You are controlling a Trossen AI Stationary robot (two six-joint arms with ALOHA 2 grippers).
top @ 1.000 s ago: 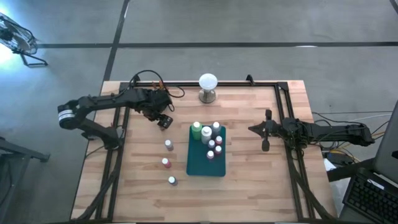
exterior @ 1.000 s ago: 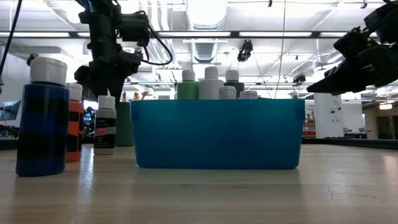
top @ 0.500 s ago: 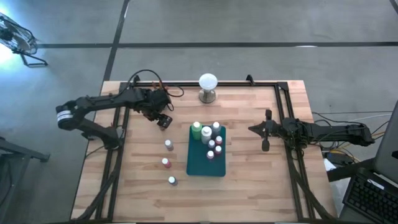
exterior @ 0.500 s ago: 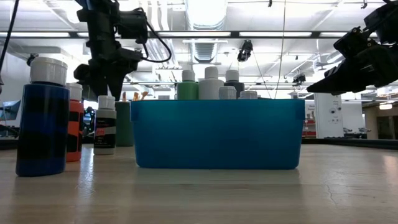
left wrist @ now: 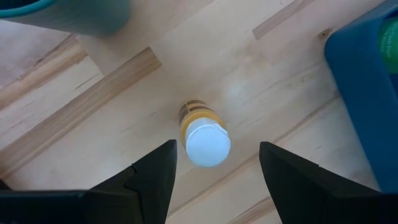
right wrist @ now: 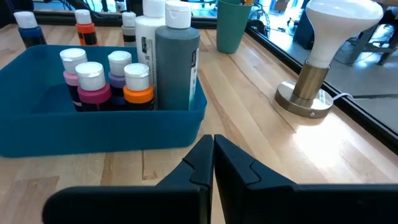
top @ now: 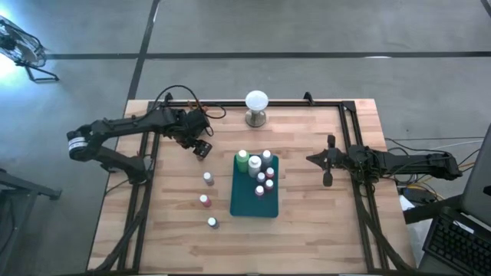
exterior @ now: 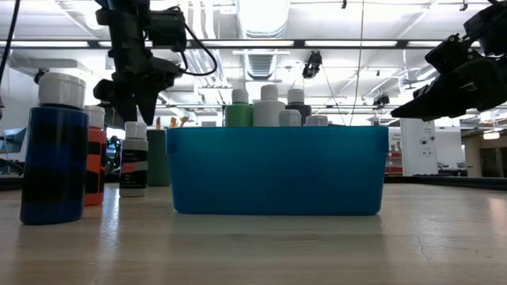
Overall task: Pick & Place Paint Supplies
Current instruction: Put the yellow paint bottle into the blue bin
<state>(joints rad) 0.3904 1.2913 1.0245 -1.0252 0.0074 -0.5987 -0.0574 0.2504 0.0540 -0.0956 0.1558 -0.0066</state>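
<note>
Three bottles stand loose on the desk [top: 307, 230] beside the blue tray [top: 255, 199]: a yellow one [top: 208, 179], a red one [top: 205, 201] and a dark blue one [top: 212, 223]. Since a second ago the left gripper [left wrist: 214, 163] has barely moved; its fingers [left wrist: 155, 177] are spread over a white-capped yellow bottle [left wrist: 203, 135] standing upright, not touching it. Right gripper [top: 325, 161] is unmoved, fingers [right wrist: 239, 165] pressed together, empty
</note>
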